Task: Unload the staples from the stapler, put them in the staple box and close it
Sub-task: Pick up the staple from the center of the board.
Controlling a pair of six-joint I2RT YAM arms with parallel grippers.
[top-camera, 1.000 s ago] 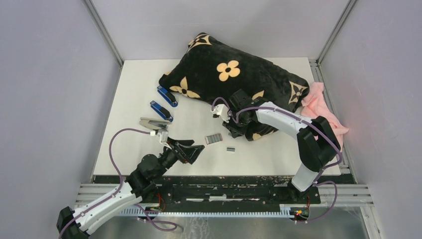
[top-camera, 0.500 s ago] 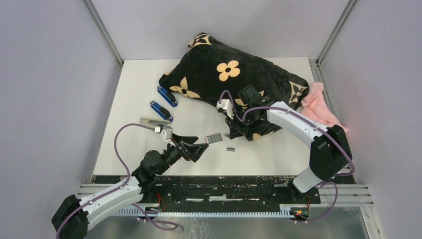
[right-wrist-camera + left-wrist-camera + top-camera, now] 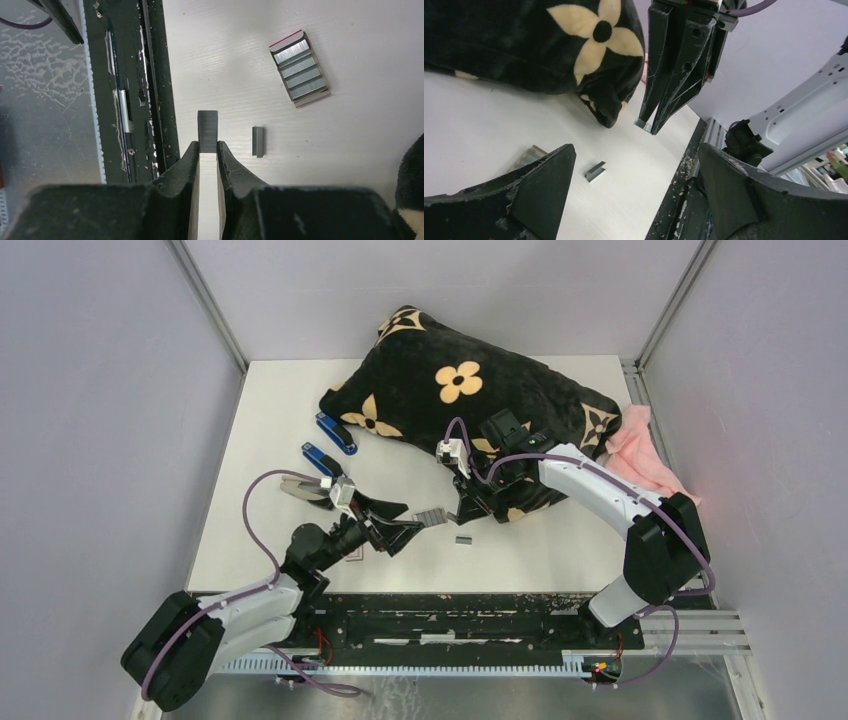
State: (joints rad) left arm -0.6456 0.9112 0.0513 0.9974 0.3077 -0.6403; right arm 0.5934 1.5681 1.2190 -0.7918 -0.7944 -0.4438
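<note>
Since a second ago the left arm has folded in and carried the left pincer (image 3: 405, 519) away from the near edge, up beside the small open box (image 3: 300, 67). Its jaws, already wide, have spread to their fullest and hold nothing. The right arm has shifted its wrist a little toward the right edge.

From where I stand, the right pincer (image 3: 207, 146) points down over the bench (image 3: 270, 410) and is clenched on a short grey staple strip (image 3: 207, 127), pinched by one end so most of it sticks out past the fingertips. In the left wrist view it looks well clear of the surface. A second, loose strip (image 3: 257, 141) lies flat on the bench just beside it, close to the near edge and about midway along it. The box holds several rows of staples and sits a bit farther from that edge, between the two pincers.

The open stapler (image 3: 300, 488), silvery and splayed, lies toward the left edge behind the left wrist, untouched. Two blue staplers (image 3: 322, 462) rest farther back, the rear one against the corner of the black flowered pillow (image 3: 460, 390), which fills the far right of the bench. A pink cloth (image 3: 640, 450) is bunched at the right edge.
</note>
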